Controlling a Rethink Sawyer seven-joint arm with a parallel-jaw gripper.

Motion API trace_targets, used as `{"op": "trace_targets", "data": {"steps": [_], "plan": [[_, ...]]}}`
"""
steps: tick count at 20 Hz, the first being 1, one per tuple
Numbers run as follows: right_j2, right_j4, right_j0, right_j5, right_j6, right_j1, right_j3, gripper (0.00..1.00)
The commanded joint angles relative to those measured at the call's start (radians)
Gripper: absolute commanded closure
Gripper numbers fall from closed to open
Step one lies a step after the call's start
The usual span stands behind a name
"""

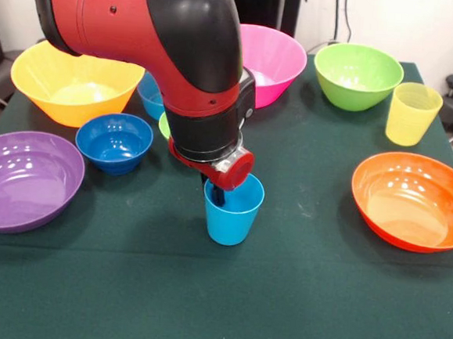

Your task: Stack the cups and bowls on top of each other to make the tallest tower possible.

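A light blue cup [232, 215] stands upright on the green cloth near the middle. My gripper [218, 194] straddles its left rim, one finger inside and one outside, under the red wrist. The yellow cup [413, 113] stands upright at the right. A small dark blue bowl [113, 141] sits to the left of the arm. Behind the arm, a light blue bowl [149, 94] and a lime green bowl [165, 125] show only as slivers. No tower stands anywhere.
Larger bowls ring the table: yellow-orange [74, 87] and purple [21, 181] at the left, pink [273, 62] and green [357, 74] at the back, orange [414, 201] at the right. The arm hides the table behind it.
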Motion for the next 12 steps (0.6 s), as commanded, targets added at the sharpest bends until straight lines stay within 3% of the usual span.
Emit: {"op": "trace_targets", "data": {"steps": [1, 7, 8, 12], "plan": [[0.060, -0.008, 0.023, -0.030, 0.010, 0.041, 0.051, 1.00], [0.063, -0.007, 0.019, -0.031, 0.006, 0.040, 0.061, 1.00], [0.064, -0.007, 0.018, -0.032, 0.005, 0.039, 0.063, 0.00], [0.065, -0.010, 0.015, -0.039, 0.001, 0.036, 0.074, 0.00]]}}
